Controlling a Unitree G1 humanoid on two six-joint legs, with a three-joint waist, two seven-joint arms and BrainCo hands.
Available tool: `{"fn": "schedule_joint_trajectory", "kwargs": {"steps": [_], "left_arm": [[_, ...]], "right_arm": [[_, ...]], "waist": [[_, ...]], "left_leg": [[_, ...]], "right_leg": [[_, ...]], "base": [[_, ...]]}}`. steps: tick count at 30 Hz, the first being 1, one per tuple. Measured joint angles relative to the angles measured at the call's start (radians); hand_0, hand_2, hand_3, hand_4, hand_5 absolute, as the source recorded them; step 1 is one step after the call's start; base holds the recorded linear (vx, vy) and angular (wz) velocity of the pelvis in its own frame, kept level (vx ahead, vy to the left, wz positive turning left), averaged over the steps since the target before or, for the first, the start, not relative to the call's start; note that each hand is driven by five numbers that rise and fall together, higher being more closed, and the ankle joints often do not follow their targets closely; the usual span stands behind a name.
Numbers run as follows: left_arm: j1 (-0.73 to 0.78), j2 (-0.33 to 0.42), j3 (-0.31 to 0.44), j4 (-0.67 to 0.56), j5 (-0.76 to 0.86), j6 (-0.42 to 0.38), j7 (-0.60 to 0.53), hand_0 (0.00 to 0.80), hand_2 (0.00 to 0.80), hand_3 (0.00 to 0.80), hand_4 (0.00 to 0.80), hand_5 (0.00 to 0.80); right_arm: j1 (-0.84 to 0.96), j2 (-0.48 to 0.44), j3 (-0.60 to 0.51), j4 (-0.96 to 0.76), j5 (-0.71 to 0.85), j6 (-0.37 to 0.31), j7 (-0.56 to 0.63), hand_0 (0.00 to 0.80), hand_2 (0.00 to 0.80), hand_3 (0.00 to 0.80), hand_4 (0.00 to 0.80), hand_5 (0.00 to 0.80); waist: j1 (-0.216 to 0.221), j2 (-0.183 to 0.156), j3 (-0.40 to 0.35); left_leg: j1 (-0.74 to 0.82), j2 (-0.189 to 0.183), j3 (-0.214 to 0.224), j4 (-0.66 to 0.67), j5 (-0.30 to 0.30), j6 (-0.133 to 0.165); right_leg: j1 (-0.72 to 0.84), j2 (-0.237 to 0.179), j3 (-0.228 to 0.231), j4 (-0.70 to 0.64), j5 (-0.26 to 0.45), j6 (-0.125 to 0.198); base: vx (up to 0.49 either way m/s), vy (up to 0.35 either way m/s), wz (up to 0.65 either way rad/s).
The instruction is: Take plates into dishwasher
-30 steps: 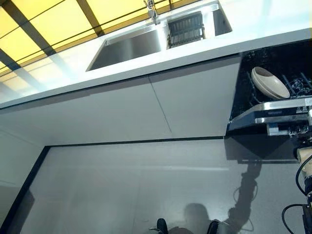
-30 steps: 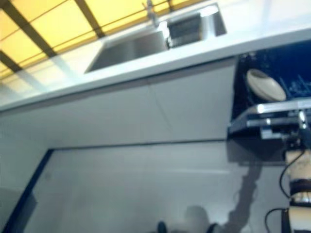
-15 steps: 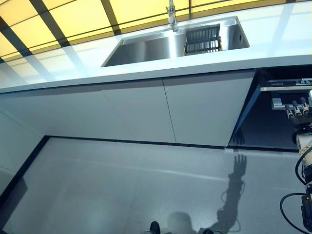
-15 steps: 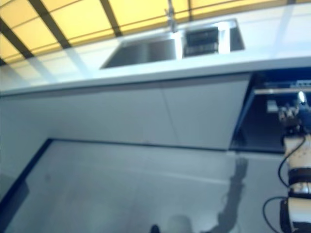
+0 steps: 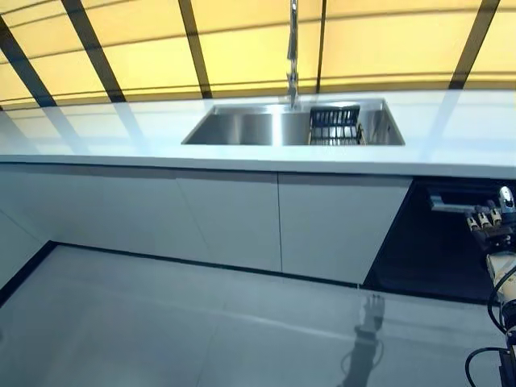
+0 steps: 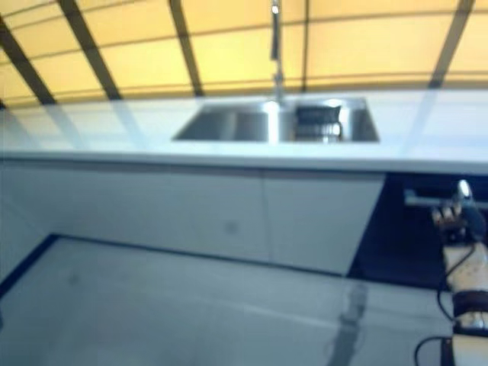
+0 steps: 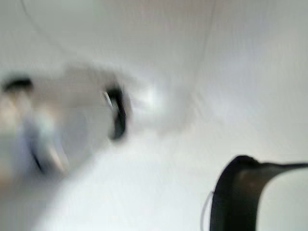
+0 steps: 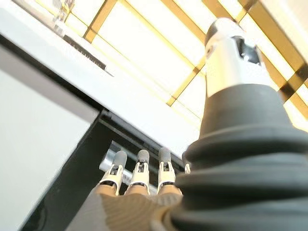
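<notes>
No plate shows in any view. The dishwasher (image 5: pixel 431 246) is a closed dark door under the counter at the far right, with a silver bar (image 5: pixel 448 203) across its top. My right hand (image 5: pixel 488 227) is raised in front of that door at the right edge, open, with fingers (image 8: pixel 139 169) straight, pointing up at the bar and holding nothing. In the left wrist view a dark curved edge shows at a corner, with a black shoe and blurred shapes at the left, over a blurred pale surface. My left hand does not appear in the eye views.
A white counter (image 5: pixel 113 137) runs across the view, with a steel sink (image 5: pixel 258 129), a tall faucet (image 5: pixel 293 48) and a dark dish rack (image 5: pixel 334 126) in the sink's right half. White cabinet doors (image 5: pixel 226 218) stand below it, over a grey floor (image 5: pixel 201 322).
The camera has swung up and levelled, so the whole picture shifted. The pale dish in the pulled-out dishwasher rack a second ago is out of sight. My right hand stays at the right edge.
</notes>
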Motion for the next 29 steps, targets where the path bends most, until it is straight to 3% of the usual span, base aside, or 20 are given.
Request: {"fn": "schedule_joint_trajectory", "kwargs": {"steps": [8,16,21,24,29], "left_arm": [[0.015,-0.006,0.013,0.04,0.0,-0.009,0.008,0.0,0.0,0.0,0.0,0.0],[-0.006,-0.008,0.039,0.101,0.001,-0.021,0.01,0.0,0.0,0.0,0.0,0.0],[-0.008,-0.009,0.039,0.137,0.002,-0.02,0.008,0.0,0.0,0.0,0.0,0.0],[-0.012,-0.019,0.039,0.139,0.028,-0.016,0.006,0.0,0.0,0.0,0.0,0.0],[-0.011,-0.054,0.039,0.141,0.071,0.012,-0.005,0.0,0.0,0.0,0.0,0.0]], "right_arm": [[0.226,0.123,0.0,0.012,-0.239,0.12,0.03,0.0,0.0,0.0,0.0,0.0],[0.474,0.286,0.081,0.147,-0.639,0.131,0.154,0.0,0.0,0.0,0.0,0.0],[0.556,0.393,0.132,0.23,-0.777,0.123,0.203,0.0,0.0,0.0,0.0,0.0],[0.613,0.486,0.179,0.271,-0.914,0.106,0.191,0.0,0.0,0.0,0.0,0.0],[0.654,0.581,0.245,0.33,-1.029,0.154,0.138,0.0,0.0,0.0,0.0,0.0]], "waist": [[-0.019,-0.018,-0.104],[-0.024,-0.039,-0.169],[-0.026,-0.056,-0.194],[-0.027,-0.061,-0.198],[-0.027,-0.057,-0.201]], "left_leg": [[0.046,0.001,-0.001,-0.076,0.01,0.007],[0.102,0.001,-0.006,-0.164,0.042,0.003],[0.116,-0.003,-0.003,-0.187,0.047,0.003],[0.12,-0.006,-0.001,-0.194,0.049,0.005],[0.13,-0.009,0.001,-0.201,0.049,0.006]], "right_leg": [[0.068,0.034,0.005,-0.125,0.044,0.022],[0.174,0.08,0.008,-0.323,0.129,0.039],[0.205,0.092,0.009,-0.392,0.16,0.044],[0.21,0.091,0.012,-0.402,0.166,0.046],[0.217,0.09,0.025,-0.41,0.168,0.05]], "base": [[0.043,0.068,0.03],[-0.008,0.07,0.04],[-0.006,0.065,0.0],[-0.002,0.086,-0.01],[-0.01,0.035,-0.01]]}}
